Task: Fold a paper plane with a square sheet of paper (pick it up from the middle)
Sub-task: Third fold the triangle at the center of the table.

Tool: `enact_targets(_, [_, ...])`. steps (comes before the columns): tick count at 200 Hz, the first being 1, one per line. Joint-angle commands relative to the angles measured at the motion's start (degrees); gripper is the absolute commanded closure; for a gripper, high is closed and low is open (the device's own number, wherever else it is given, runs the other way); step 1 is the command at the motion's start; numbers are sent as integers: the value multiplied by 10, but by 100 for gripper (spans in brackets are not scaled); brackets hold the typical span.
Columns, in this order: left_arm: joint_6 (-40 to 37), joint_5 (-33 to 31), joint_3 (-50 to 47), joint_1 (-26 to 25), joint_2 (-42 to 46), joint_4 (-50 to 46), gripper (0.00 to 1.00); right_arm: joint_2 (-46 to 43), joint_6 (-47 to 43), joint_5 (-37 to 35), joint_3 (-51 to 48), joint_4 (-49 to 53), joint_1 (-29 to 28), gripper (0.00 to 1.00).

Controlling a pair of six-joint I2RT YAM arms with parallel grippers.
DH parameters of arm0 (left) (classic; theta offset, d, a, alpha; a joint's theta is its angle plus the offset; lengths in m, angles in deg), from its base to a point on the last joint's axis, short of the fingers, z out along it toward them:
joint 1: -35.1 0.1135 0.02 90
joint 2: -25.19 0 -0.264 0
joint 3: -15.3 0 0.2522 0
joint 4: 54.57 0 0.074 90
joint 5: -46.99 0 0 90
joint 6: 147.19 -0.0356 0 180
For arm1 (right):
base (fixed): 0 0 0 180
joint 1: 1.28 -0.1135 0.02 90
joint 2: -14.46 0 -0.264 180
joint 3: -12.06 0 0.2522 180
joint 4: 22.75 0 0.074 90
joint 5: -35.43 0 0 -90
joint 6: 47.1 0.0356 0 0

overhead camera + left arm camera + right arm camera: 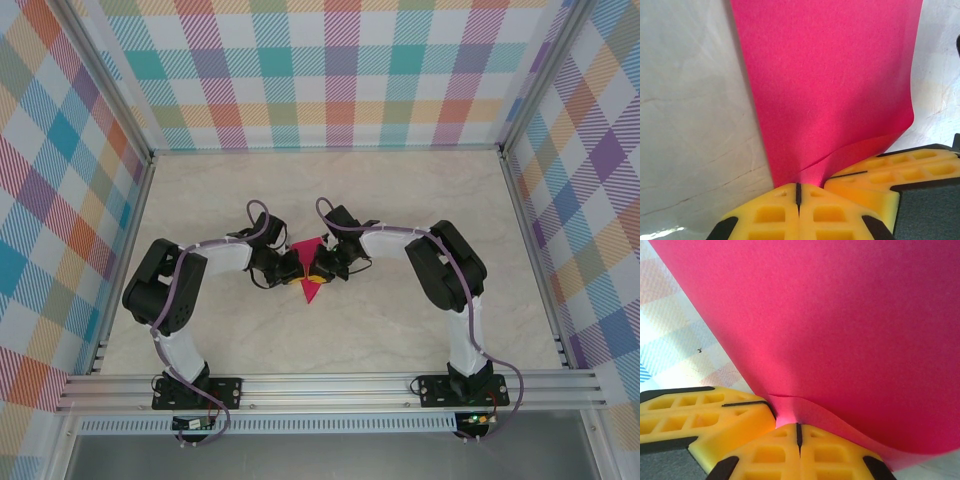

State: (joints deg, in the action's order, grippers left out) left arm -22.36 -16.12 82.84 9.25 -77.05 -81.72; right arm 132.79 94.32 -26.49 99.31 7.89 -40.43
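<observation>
The magenta-pink sheet of paper [306, 246] is lifted at the table's middle, folded double, with a point hanging down toward the near edge. My left gripper [291, 268] and right gripper [313, 268] meet tip to tip on it. In the left wrist view the paper [830, 75] runs up from my shut left gripper [798, 192], which pinches its lower edge, and the right gripper's yellow fingers [890, 170] press in beside it. In the right wrist view the paper [840, 315] rises from my shut right gripper [799, 432], with the left gripper's fingers [700, 415] alongside.
The pale marble table [400, 200] is bounded by checked walls [330, 70] at the back and both sides. An aluminium rail [330, 390] carrying both arm bases runs along the near edge.
</observation>
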Motion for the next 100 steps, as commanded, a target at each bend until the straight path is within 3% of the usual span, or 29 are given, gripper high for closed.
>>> enact_targets(1, [-17,-33,1,-6,-19,-21,100,-5,-18,-23,-24,-2,-1,96])
enact_targets(44, [-21,-43,-3,-6,-23,-49,100,-47,-44,1,-62,-85,7,95])
enact_targets(100, [-28,-65,7,-9,-29,-75,100,-49,-69,3,-95,-107,10,95])
